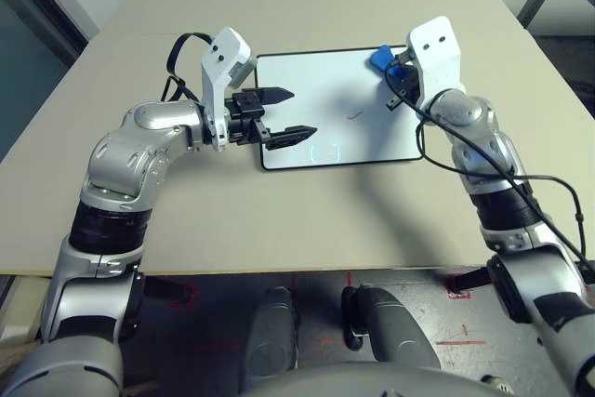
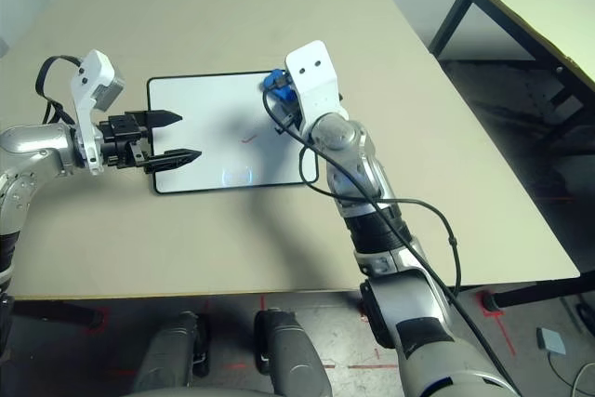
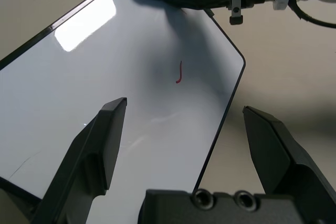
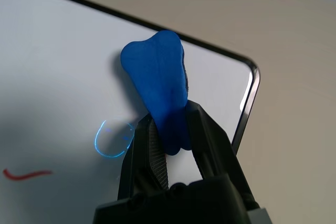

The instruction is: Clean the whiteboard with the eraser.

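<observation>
A: Where to look for the eraser [image 4: 157,72]?

B: On the right of the scene, near the far edge of the whiteboard [image 1: 307,72], pinched in the right gripper [image 4: 170,109].

A: And why held like that?

B: Gripped at one end, probably to leave the rest free for wiping. Angled inward from the right, perhaps for reach toward the red mark [image 1: 355,115], nearer than the eraser and a little to the left. Pressed flat on the surface or just above? Cannot tell.

A: And the left gripper [image 1: 305,112]?

B: Spread wide, with nothing between the tips, over the left part of the whiteboard. Maybe placed there to steady the board during a rub, or simply kept out of the wiping path.

A: Why lay the board flat on the table [image 1: 279,220]?

B: Likely for support under downward pressure.

A: Anything clearer from one view than from another?

B: From the right wrist, a good look at the pinch itself, plus a dark pad [image 4: 186,69] along one side of the eraser, hard to make out from the head. From the head, the full layout: both arms reaching in from opposite sides, beyond the close right wrist view.

A: Next, then?

B: Bring the pad down flat and sweep over the red stroke, without catching the black frame [image 4: 105,8].
</observation>
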